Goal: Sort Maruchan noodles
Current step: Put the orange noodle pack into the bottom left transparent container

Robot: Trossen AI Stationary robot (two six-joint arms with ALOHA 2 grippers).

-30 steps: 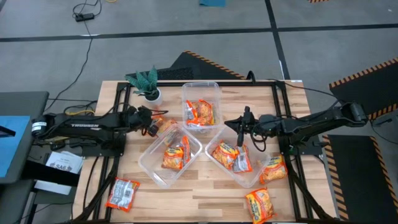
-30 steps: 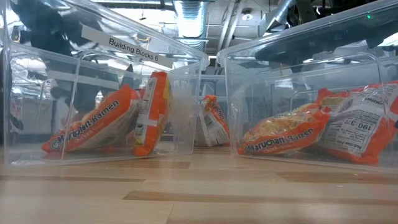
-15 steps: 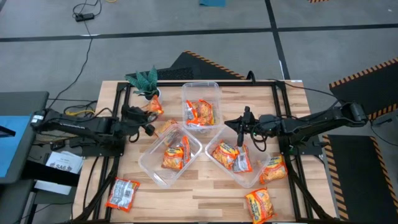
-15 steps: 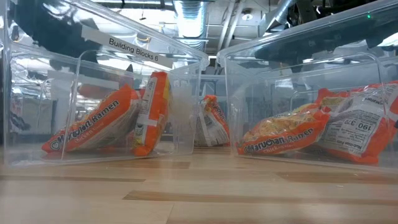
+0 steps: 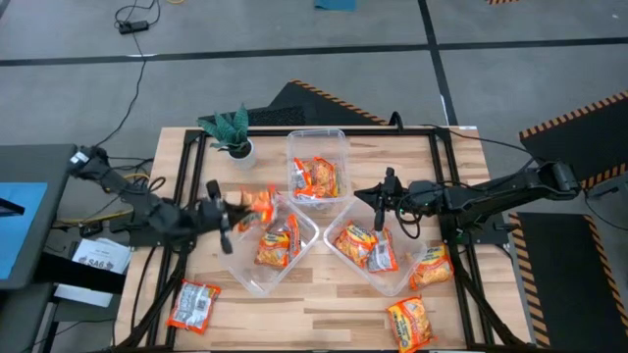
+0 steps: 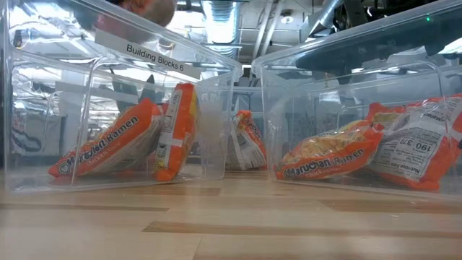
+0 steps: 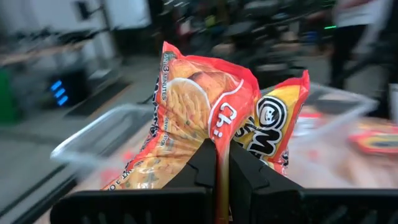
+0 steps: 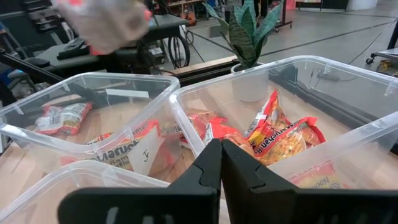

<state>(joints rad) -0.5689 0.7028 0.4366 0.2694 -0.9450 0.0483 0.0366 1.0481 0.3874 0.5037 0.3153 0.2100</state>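
Left gripper [image 7: 222,163]: clamped on one noodle packet [image 7: 208,121], held in the air just beside the left tub [image 5: 267,243], toward the table's left edge; blurred from above.
Held packet print: orange-red and yellow; "MINUTES" and the letters "Ch" can be read, the rest is folded or cut off.
Right gripper [image 8: 219,163]: fingers pressed together with nothing between them, hanging over the right tub [image 5: 378,247].
Left tub: two packets inside; the nearer one reads "Maruchan Ramen" [image 6: 108,148]; a strip on the rim reads "Building Blocks 6" [image 6: 164,59].
Right tub: packets inside; one front reads "Maruchan Ramen" [image 6: 328,157], another shows its white back panel with "190" [image 6: 417,148].
Far tub [image 5: 316,165]: at the table's far edge, packets inside; their print is too small to read.
Loose packets: one at the near-left corner [image 5: 193,305], two by the near-right corner [image 5: 410,323].
Potted plant [image 5: 232,129]: at the far-left corner.
Hard to make out: the room behind the tubs in the low view, warped by the clear plastic.
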